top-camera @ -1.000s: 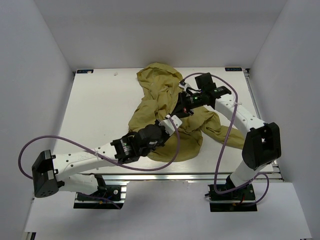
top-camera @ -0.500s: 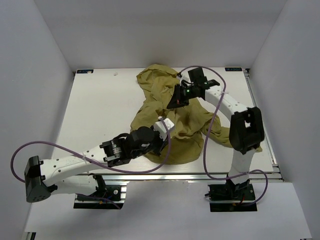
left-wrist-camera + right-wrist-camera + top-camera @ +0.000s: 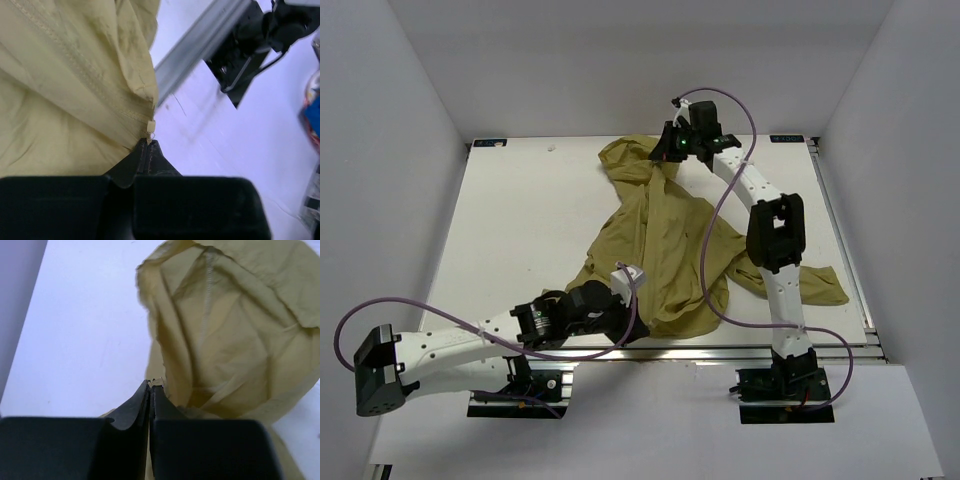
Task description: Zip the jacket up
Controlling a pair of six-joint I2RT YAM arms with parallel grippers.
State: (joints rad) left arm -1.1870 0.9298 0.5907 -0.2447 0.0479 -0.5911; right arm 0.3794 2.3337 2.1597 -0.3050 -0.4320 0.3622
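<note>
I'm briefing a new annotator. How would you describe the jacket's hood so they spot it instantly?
Find the olive jacket spread across the white table. Its hood is the cupped pouch at the far end, pinched by the right tool; the rest lies flatter.

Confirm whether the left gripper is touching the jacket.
Touching. In the left wrist view the left gripper is shut on the jacket edge, and the fabric runs straight into its tips with no gap.
</note>
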